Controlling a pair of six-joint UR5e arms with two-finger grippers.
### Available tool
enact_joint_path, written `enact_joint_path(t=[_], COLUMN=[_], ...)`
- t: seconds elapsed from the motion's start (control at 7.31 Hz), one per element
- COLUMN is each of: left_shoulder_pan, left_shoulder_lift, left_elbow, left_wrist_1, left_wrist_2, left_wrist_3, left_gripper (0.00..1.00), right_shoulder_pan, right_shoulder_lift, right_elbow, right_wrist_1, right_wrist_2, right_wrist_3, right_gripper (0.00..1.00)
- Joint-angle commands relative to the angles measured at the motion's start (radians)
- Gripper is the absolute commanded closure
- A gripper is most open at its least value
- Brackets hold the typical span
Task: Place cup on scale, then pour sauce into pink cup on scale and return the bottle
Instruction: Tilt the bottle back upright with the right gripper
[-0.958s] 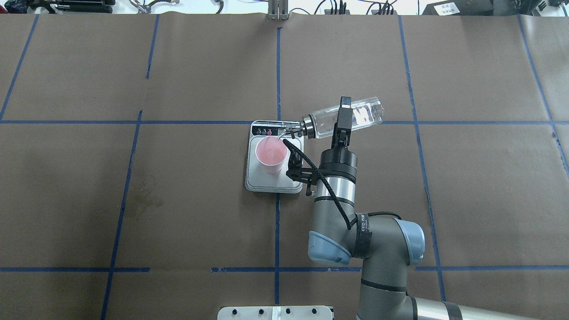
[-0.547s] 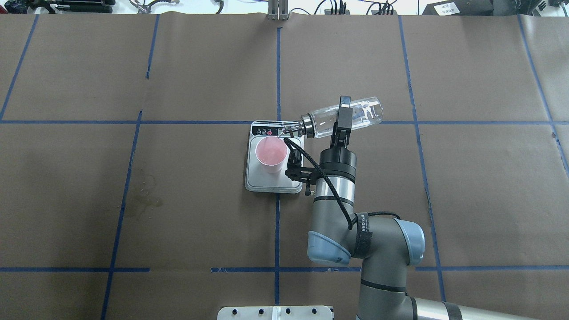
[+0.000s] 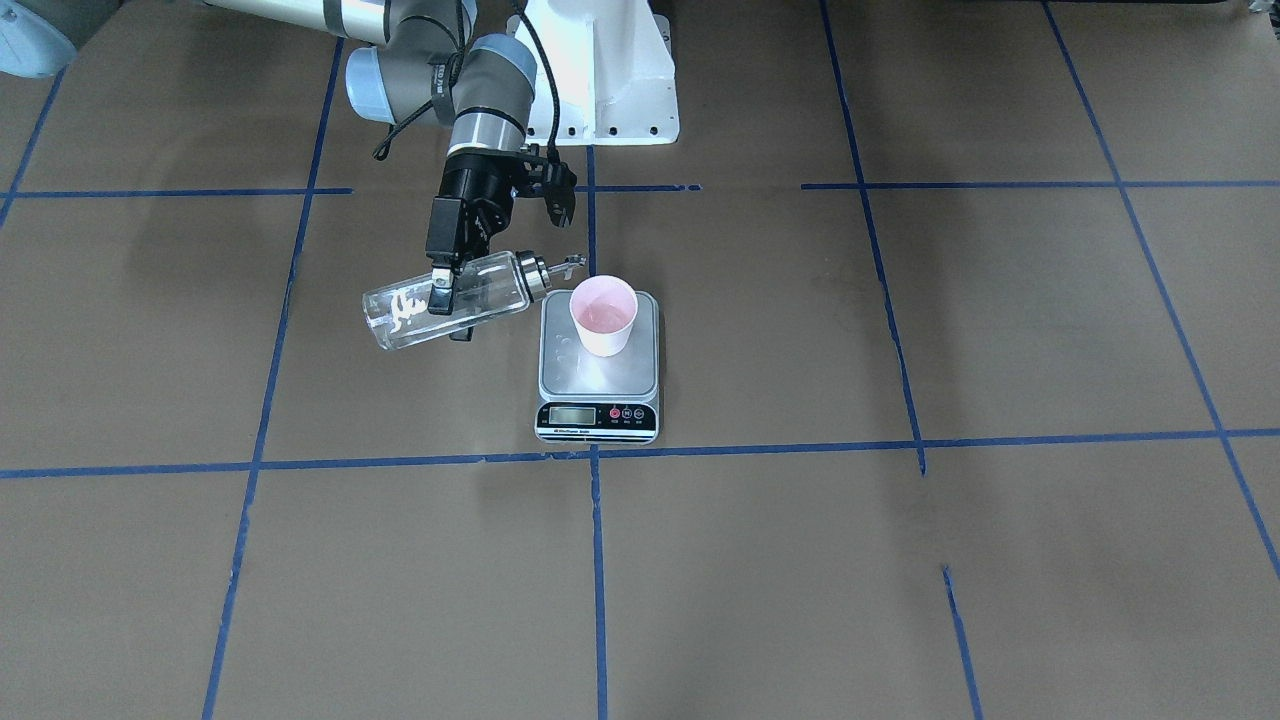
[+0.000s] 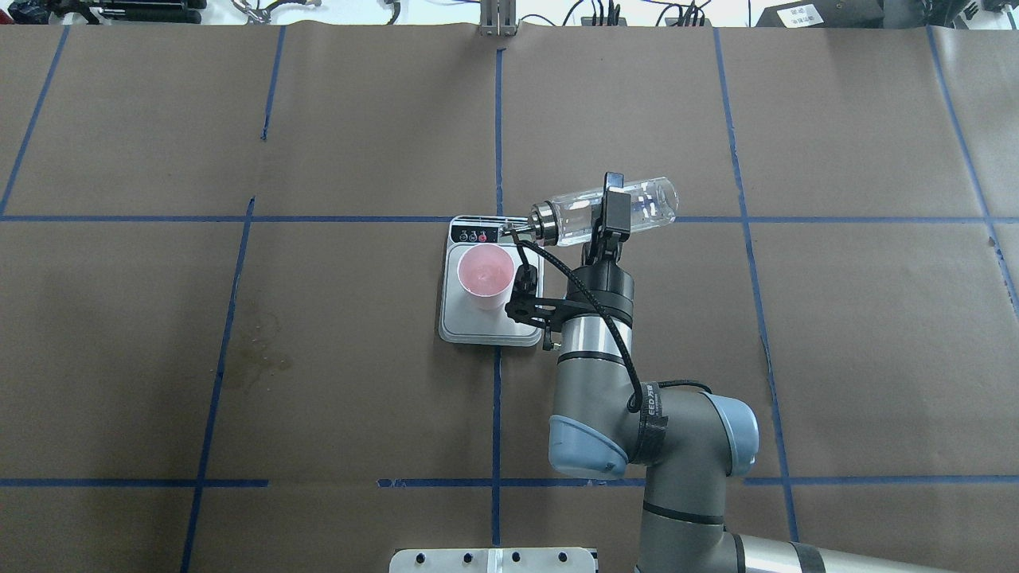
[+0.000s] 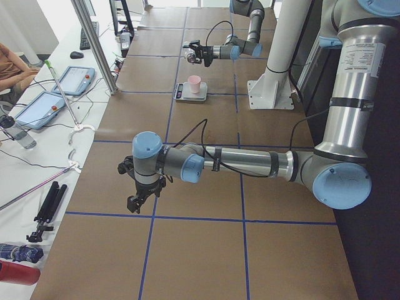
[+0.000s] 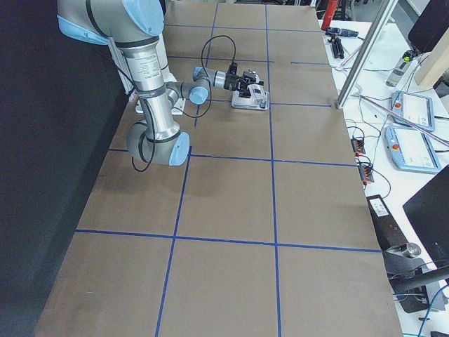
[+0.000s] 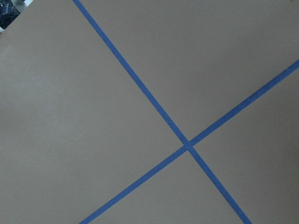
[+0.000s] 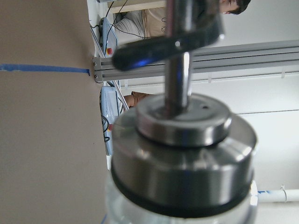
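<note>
The pale pink cup (image 4: 484,272) stands upright on the silver scale (image 4: 487,322), also seen in the front view as cup (image 3: 603,315) on scale (image 3: 598,382). My right gripper (image 4: 613,208) is shut on the clear glass bottle (image 4: 649,203), held nearly level above the table beside the scale. Its metal cap and spout point toward the cup; the spout hangs over the scale's display end, just off the cup's rim. Clear sauce shows inside the bottle (image 3: 400,315). The cap (image 8: 182,140) fills the right wrist view. My left gripper (image 5: 140,199) hangs over bare table far away; it is open.
Brown paper with blue tape grid lines (image 4: 497,119) covers the table. The white robot base (image 3: 600,70) sits behind the scale. A faint stain (image 4: 259,350) marks the paper left of the scale. Operator tablets (image 5: 75,78) lie on the side bench.
The bottle has tipped back toward level and its spout has moved up off the cup's rim toward the scale's display. The right wrist shifted slightly left.
</note>
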Motion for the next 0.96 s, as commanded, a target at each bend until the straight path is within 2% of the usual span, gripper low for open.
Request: enact_joint_path(t=[0.0, 0.14, 0.41, 0.55, 0.82], left_shoulder_pan=[-0.006, -0.009, -0.012, -0.012, -0.012], left_shoulder_lift=[0.002, 0.004, 0.004, 0.004, 0.004], left_elbow=[-0.001, -0.002, -0.005, -0.010, -0.018], left_wrist_1=[0.000, 0.000, 0.000, 0.000, 0.002], left_wrist_2=[0.000, 0.000, 0.000, 0.000, 0.000], left_wrist_3=[0.001, 0.001, 0.001, -0.001, -0.001], left_gripper=[0.00, 0.00, 0.00, 0.00, 0.00], right_shoulder_pan=[-0.006, -0.004, 0.014, 0.029, 0.080], right_shoulder_lift=[0.016, 0.019, 0.004, -0.016, -0.038], right_elbow=[0.008, 0.049, 0.207, 0.211, 0.218], right_wrist_1=[0.008, 0.008, 0.006, 0.006, 0.006], right_wrist_2=[0.057, 0.114, 0.304, 0.314, 0.428], right_wrist_3=[0.133, 0.224, 0.322, 0.393, 0.647], right_gripper=[1.00, 1.00, 1.00, 1.00, 1.00])
